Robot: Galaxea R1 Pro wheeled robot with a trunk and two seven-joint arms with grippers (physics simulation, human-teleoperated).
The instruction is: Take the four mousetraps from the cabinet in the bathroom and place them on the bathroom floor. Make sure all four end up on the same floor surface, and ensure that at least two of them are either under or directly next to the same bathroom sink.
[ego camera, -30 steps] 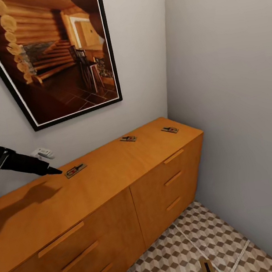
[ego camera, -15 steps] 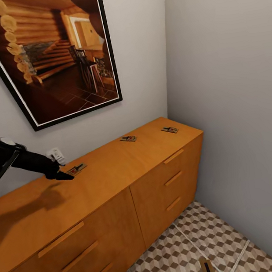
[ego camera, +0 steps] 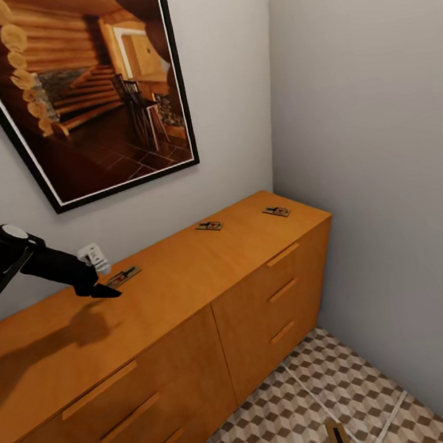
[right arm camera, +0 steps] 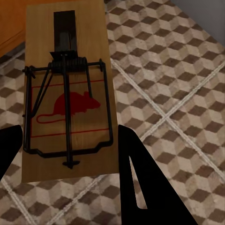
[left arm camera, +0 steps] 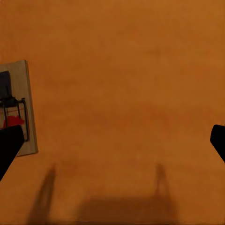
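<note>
Three mousetraps lie on top of the orange-brown cabinet (ego camera: 189,285): one at the left (ego camera: 123,276), one in the middle (ego camera: 209,226), one near the right end (ego camera: 276,211). My left gripper (ego camera: 105,291) hangs low over the cabinet top, just beside the left mousetrap (left arm camera: 15,112). It stands open (left arm camera: 112,140), and the trap lies by one finger (left arm camera: 8,147), outside the gap. The fourth mousetrap (right arm camera: 68,93) sits between the fingers of my right gripper (right arm camera: 70,154), above the cube-patterned bathroom floor (right arm camera: 178,84). This trap (ego camera: 338,441) also peeks in at the head view's lower edge.
A large framed picture (ego camera: 81,86) hangs on the wall above the cabinet. The white piece just behind my left gripper is part of its wrist. A grey side wall (ego camera: 383,149) closes in on the right, leaving a narrow strip of tiled floor (ego camera: 298,411).
My left arm has swung right and dropped toward the cabinet top, ending beside the left mousetrap. The traps and the camera have not moved.
</note>
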